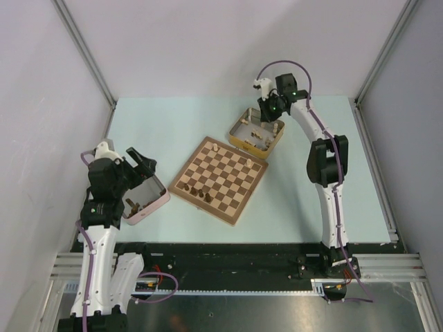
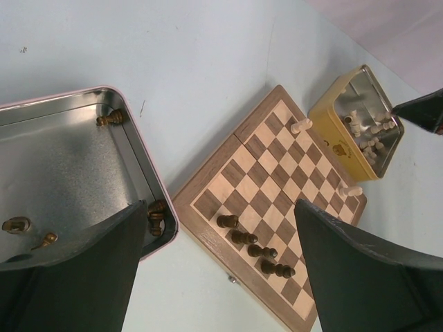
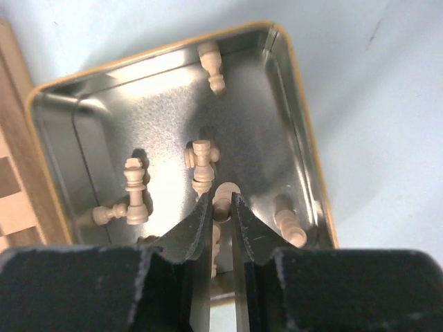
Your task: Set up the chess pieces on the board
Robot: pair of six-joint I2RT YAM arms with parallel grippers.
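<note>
The board (image 1: 228,181) lies tilted in the middle of the table. Several dark chess pieces (image 2: 252,245) stand in a row near its near-left edge, and two pale pieces (image 2: 300,126) stand along its far side. My right gripper (image 3: 221,202) is over the yellow tin (image 3: 304,138) and is shut on a pale piece (image 3: 226,189). More pale pieces (image 3: 135,190) lie in that tin. My left gripper (image 2: 220,205) is open and empty, held above the pink tin's corner and the board's (image 2: 277,180) left corner.
The pink tin (image 1: 158,200) sits left of the board and holds a few dark pieces (image 2: 111,119). The yellow tin (image 1: 239,138) sits along the board's far-right edge. Grey walls and metal rails enclose the pale blue table (image 1: 311,200).
</note>
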